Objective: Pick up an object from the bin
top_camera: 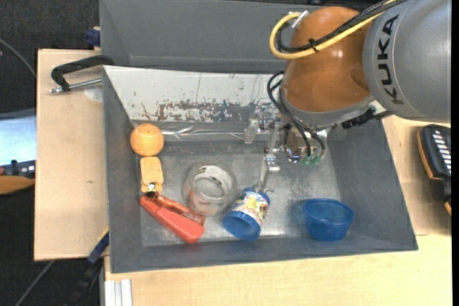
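Blue-capped printed cup (247,214), six o'clock in the bin (373,175), not yet lifted.
It lies tipped over; the claw (269,172) hangs at its one o'clock, open or closed I cannot tell, nothing visibly gripped. Grasp and lift remain.
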`<state>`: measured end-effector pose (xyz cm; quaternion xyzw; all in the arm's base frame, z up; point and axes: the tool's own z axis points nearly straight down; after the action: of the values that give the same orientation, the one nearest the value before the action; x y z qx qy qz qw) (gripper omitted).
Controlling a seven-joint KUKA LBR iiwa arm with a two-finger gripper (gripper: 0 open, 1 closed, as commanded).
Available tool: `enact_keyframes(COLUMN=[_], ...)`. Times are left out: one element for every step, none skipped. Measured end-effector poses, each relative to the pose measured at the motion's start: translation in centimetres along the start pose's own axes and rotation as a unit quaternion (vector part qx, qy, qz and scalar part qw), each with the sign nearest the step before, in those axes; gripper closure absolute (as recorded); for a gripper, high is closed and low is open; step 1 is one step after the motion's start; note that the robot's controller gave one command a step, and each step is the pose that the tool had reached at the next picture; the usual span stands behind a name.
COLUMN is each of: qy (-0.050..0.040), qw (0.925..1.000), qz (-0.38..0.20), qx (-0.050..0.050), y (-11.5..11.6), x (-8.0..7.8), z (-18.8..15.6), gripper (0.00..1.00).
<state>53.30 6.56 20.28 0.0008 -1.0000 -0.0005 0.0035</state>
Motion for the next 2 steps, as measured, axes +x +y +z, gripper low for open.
enact_keyframes(qy=[-0.0044,-0.0067], qw=[1.0000,0.9998], qz=[0.001,0.018], qx=[0.000,-0.001], y=[0.0,1.2], x=[-0.2,-2.2], z=[-0.4,3.7], gripper=[0.00,0.00])
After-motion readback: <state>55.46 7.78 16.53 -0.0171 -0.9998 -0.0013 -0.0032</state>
